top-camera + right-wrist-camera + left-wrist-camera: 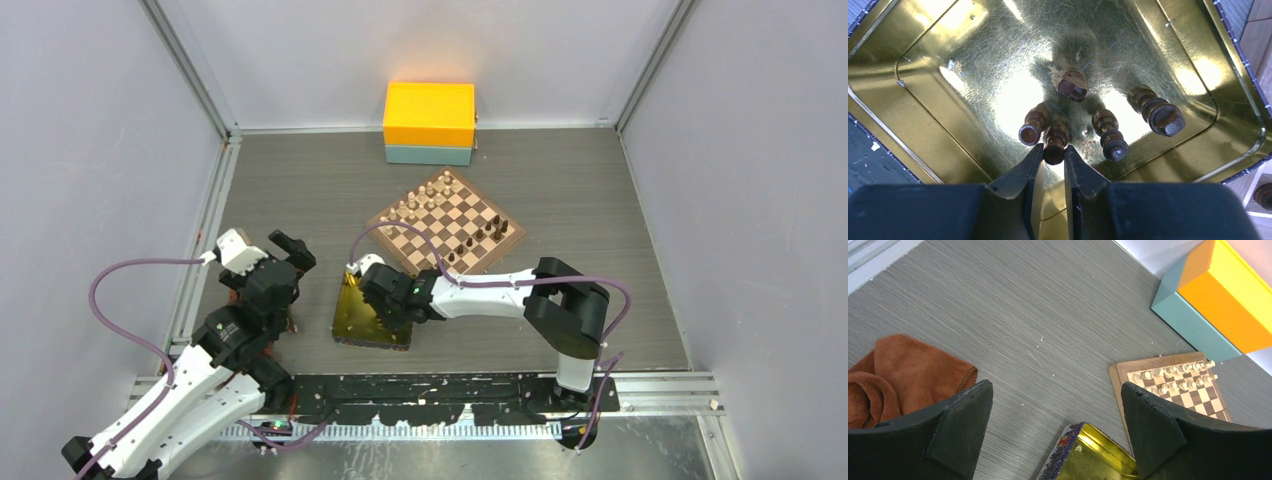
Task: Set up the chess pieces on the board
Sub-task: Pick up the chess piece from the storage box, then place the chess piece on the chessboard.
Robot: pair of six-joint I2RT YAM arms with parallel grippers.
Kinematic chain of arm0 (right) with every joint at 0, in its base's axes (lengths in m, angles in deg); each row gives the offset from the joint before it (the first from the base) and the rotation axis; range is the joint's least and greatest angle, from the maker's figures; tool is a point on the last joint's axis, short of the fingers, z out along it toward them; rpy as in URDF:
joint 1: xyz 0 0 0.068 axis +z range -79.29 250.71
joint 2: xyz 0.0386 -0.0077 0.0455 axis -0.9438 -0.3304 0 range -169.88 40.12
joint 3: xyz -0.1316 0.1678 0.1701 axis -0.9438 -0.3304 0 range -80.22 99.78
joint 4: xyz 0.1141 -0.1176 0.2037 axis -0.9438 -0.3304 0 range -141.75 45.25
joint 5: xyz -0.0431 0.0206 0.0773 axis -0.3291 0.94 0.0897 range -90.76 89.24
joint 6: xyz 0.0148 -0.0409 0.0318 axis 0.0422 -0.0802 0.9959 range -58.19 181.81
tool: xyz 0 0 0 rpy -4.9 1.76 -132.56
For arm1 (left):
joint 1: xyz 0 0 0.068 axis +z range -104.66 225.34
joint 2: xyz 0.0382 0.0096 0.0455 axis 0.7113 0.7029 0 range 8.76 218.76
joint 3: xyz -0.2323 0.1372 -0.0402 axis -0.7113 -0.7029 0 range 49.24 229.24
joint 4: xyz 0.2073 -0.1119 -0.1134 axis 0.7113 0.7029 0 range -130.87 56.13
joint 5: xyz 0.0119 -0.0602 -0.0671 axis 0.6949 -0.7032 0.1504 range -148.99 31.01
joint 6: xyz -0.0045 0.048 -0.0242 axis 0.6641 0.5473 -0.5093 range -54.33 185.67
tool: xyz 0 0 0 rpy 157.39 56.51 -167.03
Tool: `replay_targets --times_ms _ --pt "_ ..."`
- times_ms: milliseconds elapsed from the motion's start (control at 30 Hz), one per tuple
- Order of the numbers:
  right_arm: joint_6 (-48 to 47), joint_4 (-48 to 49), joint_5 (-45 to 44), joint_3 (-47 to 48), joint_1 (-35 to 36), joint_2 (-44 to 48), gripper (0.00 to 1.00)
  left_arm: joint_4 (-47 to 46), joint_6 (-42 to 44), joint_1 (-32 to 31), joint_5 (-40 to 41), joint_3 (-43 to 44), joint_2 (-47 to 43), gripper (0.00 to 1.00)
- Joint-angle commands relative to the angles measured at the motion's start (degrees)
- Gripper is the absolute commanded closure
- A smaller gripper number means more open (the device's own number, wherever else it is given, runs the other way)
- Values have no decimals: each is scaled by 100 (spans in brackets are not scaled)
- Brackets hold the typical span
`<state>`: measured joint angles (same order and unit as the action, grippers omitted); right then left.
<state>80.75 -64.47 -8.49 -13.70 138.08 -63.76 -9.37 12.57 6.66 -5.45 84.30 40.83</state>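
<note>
Several dark-brown chess pieces lie in the gold tray [923, 45]. My right gripper [1053, 150] reaches down into that tray and is shut on one dark piece [1055, 141], pinched by its top between both fingertips. Loose ones lie close by: one on its left [1033, 129], one behind [1072, 85], others on the right [1109, 132]. The board [455, 222] lies beyond the tray, with dark pieces [482, 235] along its right side and pale ones [420, 200] along its far-left side. My left gripper [1056, 385] hovers open over bare table, left of the tray [1083, 452].
An orange and teal box [429, 123] stands against the back wall behind the board. A rust-brown cloth [903, 375] lies bunched by my left gripper. Grey walls close in the table on three sides.
</note>
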Motion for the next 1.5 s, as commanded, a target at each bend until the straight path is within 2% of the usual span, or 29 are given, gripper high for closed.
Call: replay_targets --times_ms 0,733,1100,1267,1467 --pt "-134 127 -202 63 -28 401 99 -273 37 -24 244 0 27 0" --pt "-23 -221 -376 114 10 1065 99 -276 22 -26 229 75 115 0" --pt "265 -1071 -1516 366 -8 1862 99 -284 6 -26 98 58 80 0" --pt "502 -1327 -1943 322 -389 2183 99 -290 -14 -27 33 45 66 0" --pt "554 -1362 -1952 76 -1323 2351 99 -316 -16 -27 -1 14 47 0"
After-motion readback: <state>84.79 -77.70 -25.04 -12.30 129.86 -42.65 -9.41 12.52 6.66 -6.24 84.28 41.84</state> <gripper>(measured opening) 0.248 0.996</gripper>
